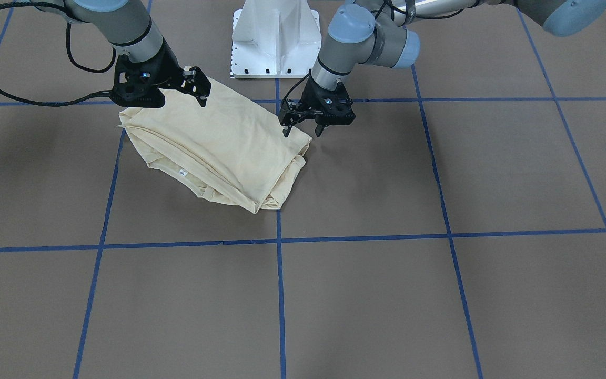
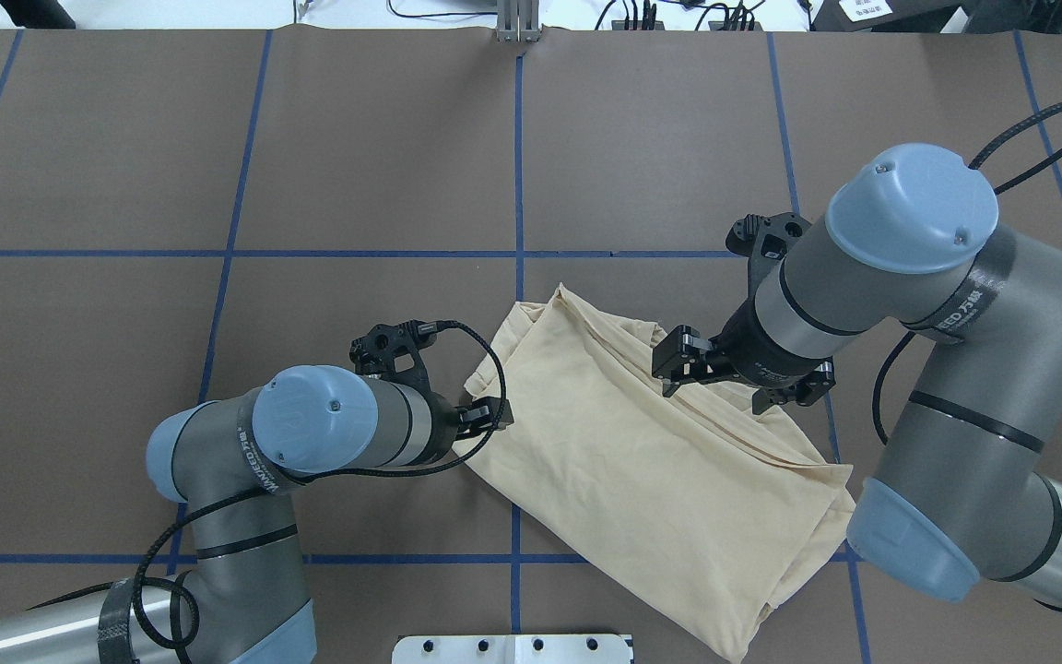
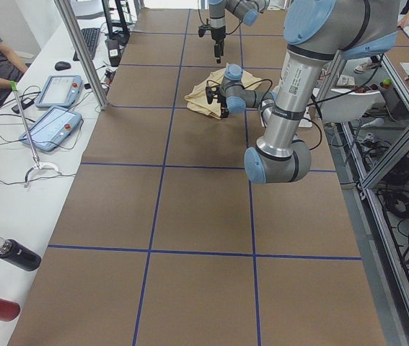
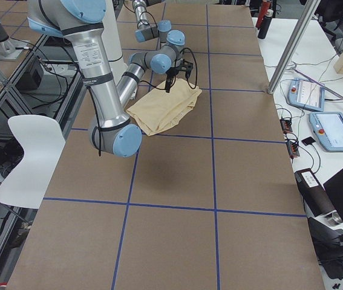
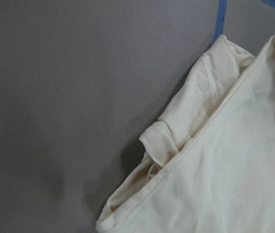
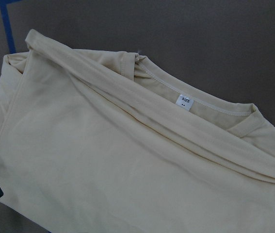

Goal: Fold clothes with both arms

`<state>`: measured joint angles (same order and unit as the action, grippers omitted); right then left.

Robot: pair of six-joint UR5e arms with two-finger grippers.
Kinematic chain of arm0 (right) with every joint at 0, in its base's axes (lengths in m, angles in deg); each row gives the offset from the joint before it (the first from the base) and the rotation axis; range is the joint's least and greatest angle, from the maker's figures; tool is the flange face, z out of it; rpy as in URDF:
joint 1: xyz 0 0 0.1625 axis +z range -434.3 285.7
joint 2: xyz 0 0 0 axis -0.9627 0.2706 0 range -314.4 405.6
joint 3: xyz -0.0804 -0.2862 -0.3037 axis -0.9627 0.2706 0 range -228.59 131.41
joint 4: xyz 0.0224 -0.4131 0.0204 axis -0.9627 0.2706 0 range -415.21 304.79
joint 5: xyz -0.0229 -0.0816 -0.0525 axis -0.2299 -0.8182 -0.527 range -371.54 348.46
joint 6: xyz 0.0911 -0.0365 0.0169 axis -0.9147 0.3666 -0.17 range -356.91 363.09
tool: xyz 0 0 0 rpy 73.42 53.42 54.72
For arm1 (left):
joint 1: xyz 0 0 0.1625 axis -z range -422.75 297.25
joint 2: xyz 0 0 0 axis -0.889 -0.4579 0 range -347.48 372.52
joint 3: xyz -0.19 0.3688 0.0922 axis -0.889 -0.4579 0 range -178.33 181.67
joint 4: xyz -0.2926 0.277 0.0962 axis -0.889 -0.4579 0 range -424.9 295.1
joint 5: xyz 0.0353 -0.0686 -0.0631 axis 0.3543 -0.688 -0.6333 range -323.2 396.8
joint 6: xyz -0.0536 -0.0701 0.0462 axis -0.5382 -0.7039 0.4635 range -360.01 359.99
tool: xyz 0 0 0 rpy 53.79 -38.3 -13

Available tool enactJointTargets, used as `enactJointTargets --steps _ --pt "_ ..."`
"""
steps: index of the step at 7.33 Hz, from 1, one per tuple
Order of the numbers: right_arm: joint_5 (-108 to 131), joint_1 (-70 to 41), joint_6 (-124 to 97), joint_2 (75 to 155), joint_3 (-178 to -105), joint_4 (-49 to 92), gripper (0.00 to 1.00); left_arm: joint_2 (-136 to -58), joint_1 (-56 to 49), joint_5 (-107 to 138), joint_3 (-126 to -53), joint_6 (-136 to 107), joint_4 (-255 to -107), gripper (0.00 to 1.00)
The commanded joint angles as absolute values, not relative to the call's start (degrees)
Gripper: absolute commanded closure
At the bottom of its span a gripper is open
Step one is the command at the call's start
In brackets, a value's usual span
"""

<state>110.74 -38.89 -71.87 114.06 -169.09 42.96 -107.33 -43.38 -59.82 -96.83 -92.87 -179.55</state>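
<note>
**Folding at a late stage, judged from the lie of the cloth.** One cream-yellow T-shirt (image 1: 229,152) rests on the brown bench (image 1: 440,295) as a layered, roughly oblong bundle. Take the overhead view as the dial, with 12 o'clock pointing away from the robot. The bundle then lies toward 4 o'clock from the bench centre, with its long axis running from 11 to 5 o'clock.

No sleeve lies spread out and no chest print shows. The collar, with its white neck label (image 6: 184,102), faces up along the long edge toward 2 o'clock. The layers are uneven and the 11 o'clock end is bunched, so a further fold or a squaring-up probably remains.

The left tool (image 1: 303,126) is at the bundle's 9 o'clock edge, just above the cloth, with its fingers spread and nothing held. The right tool (image 1: 177,93) hangs above the bundle's 3 o'clock side and also appears parted and empty. Its wrist view shows the cloth lying free.

**Count:**
- one shirt
- one label
- two arms: left arm (image 2: 310,433) and right arm (image 2: 909,277)
- two tools
- one white pedestal base (image 1: 276,47) at the bench's 6 o'clock edge

Blue tape lines (image 1: 280,295) divide the bench into a grid.
</note>
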Motion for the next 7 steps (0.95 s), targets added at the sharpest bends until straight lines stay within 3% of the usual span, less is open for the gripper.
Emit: enactJointTargets --steps 1,4,5,6,7 --pt "110.7 -38.9 -71.9 114.0 -169.2 43.0 0.00 -107.4 -43.4 -59.2 -95.7 -92.6 -179.5 0.19" --pt "110.7 -38.7 -71.9 114.0 -169.2 43.0 0.00 -107.4 -43.4 -59.2 -95.3 -92.6 -179.5 0.27" --pt "110.7 -38.5 -72.0 114.0 -169.2 43.0 0.00 -107.4 -43.4 -59.2 -95.3 -92.6 -179.5 0.33" --pt "110.7 -38.4 -72.0 114.0 -169.3 43.0 0.00 -107.4 -43.4 -59.2 -95.4 -92.6 -179.4 0.49" --pt "110.8 -38.3 -72.0 114.0 -169.3 43.0 0.00 -107.4 -43.4 -59.3 -95.4 -92.5 -179.4 0.72"
